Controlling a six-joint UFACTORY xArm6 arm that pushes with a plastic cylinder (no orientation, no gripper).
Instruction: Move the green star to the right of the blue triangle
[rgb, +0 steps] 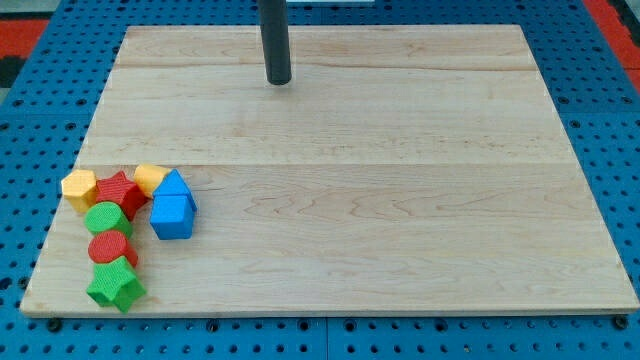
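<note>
The green star lies near the board's bottom-left corner, at the lower end of a cluster of blocks. The blue triangle is up and to the right of it, touching a blue cube just below it. My tip is near the view's top, a little left of centre, far from all the blocks and touching none.
The cluster also holds a yellow hexagon, a red star, a yellow block, a green cylinder and a red cylinder directly above the green star. The wooden board lies on a blue pegboard.
</note>
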